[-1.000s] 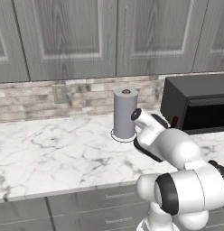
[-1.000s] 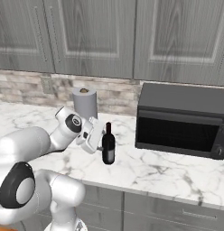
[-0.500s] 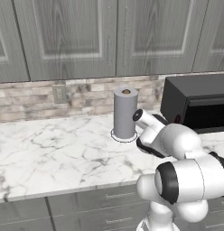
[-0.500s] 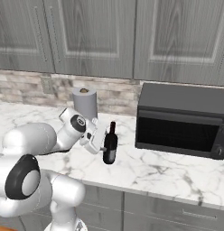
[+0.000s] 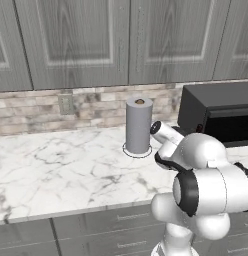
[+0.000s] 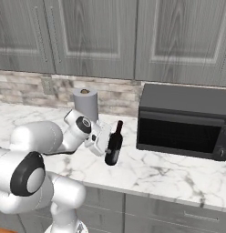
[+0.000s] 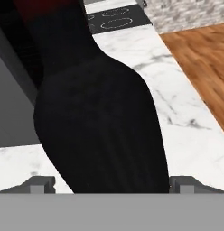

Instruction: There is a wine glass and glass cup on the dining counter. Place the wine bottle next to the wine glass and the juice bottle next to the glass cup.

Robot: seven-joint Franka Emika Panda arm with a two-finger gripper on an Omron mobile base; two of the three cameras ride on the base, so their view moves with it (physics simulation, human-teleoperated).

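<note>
Since a second ago the claw (image 6: 107,144) has pushed rightward up to the wine bottle (image 6: 114,145), which now leans slightly rightward on the marble tabletop (image 6: 146,170), between the paper-towel roll (image 6: 85,105) and the microwave (image 6: 184,120). In the hand view the bottle's dark body (image 7: 98,117) sits between the two fingertips (image 7: 41,184), spread at either side, released and not yet clamped on it
</note>
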